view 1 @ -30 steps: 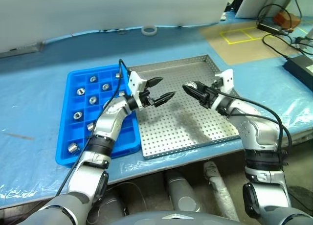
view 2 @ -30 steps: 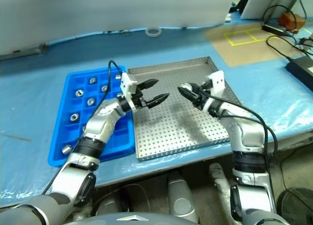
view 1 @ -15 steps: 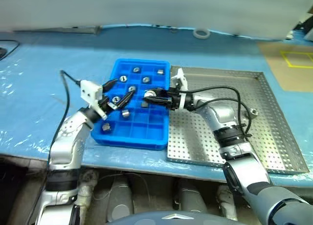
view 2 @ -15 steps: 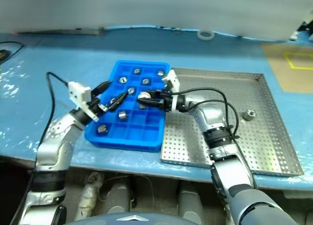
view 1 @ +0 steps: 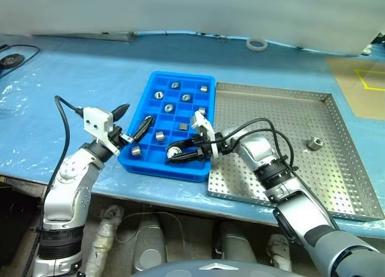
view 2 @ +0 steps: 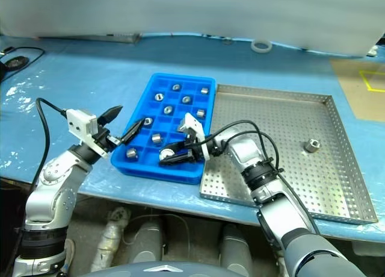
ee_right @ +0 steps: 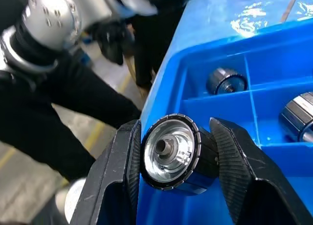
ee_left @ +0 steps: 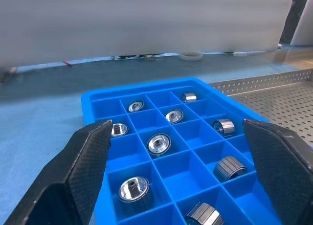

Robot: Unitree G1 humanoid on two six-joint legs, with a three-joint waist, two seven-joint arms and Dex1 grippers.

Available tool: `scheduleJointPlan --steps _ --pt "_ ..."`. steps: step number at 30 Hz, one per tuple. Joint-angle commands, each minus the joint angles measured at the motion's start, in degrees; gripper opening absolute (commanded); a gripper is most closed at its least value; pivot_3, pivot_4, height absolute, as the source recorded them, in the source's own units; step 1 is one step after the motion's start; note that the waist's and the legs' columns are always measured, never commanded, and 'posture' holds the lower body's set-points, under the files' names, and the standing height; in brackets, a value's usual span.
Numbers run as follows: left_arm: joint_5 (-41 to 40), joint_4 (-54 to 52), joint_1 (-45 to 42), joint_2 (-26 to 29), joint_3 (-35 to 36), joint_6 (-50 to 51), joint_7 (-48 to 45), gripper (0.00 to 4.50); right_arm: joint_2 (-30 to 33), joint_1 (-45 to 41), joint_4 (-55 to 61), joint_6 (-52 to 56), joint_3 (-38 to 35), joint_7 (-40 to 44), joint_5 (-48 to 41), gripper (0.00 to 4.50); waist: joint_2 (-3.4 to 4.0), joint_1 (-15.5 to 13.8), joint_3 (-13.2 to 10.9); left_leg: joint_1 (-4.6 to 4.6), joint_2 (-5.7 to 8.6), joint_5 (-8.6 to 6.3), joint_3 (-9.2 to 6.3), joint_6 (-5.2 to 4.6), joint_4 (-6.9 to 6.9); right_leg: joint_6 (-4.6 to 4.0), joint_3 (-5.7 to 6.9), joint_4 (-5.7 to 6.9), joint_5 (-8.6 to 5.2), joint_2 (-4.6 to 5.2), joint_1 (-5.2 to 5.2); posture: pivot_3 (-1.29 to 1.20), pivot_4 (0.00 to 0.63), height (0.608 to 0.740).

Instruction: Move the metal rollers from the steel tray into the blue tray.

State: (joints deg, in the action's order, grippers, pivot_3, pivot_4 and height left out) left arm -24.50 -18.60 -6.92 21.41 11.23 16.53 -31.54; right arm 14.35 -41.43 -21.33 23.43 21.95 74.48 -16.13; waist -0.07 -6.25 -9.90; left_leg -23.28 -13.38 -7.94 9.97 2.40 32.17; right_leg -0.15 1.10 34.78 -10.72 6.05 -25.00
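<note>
Now | right gripper clamps roller | blue tray cell directly beneath | you lower squarely, then release | left gripper wide, empty

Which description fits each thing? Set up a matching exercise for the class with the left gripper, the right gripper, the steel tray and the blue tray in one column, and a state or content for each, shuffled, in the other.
Things:
1. left gripper
2. right gripper
3. steel tray
4. blue tray

Descriptions:
A. holds many rollers in its square compartments
B. fingers spread wide, holding nothing
C. has a single roller lying on its perforated floor
D. fingers closed on a roller over the near edge of the blue tray

Pairs: 1-B, 2-D, 3-C, 4-A
</note>
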Motion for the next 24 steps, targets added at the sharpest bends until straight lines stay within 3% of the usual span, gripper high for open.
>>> scheduleJointPlan --steps 1,8,15,24 --pt "-0.4 -0.7 -2.3 1.0 0.1 -0.4 -0.1 4.50 -0.8 0.6 -2.9 -3.3 0.9 -2.8 3.7 2.14 -0.03 0.0 0.0 0.05 -0.05 0.02 0.00 0.03 -0.01 0.22 0.01 0.01 -0.14 -0.05 0.03 0.15 0.150 0.740" --pt "-0.5 1.9 -4.1 -1.0 -3.8 -0.6 -1.1 4.50 -1.8 0.8 -1.4 -4.0 -5.7 -8.9 2.6 4.46 -0.20 0.5 0.1 0.12 -0.05 0.04 0.00 0.06 0.03 0.22 -0.02 -0.02 -0.14 -0.07 0.14 0.02 0.150 0.740" --pt "1.6 13.3 -12.9 -4.0 -11.1 -3.4 -7.4 4.50 2.9 3.3 2.1 -4.4 -16.9 -18.8 0.7 4.46 -0.21 1.0 0.1 -0.03 -0.02 0.09 0.13 0.03 0.13 -0.11 -0.13 -0.05 0.06 -0.05 0.06 -0.16 0.150 0.740" --pt "2.4 27.4 -23.0 -7.1 -14.2 -8.0 -15.3 4.50 7.8 9.9 5.0 -8.7 -25.0 -33.6 4.3 4.46 -0.21 5.3 0.1 0.03 -0.33 0.13 0.24 0.06 0.12 -0.17 -0.59 -0.05 0.04 -0.80 -0.16 -0.34 0.150 0.740"
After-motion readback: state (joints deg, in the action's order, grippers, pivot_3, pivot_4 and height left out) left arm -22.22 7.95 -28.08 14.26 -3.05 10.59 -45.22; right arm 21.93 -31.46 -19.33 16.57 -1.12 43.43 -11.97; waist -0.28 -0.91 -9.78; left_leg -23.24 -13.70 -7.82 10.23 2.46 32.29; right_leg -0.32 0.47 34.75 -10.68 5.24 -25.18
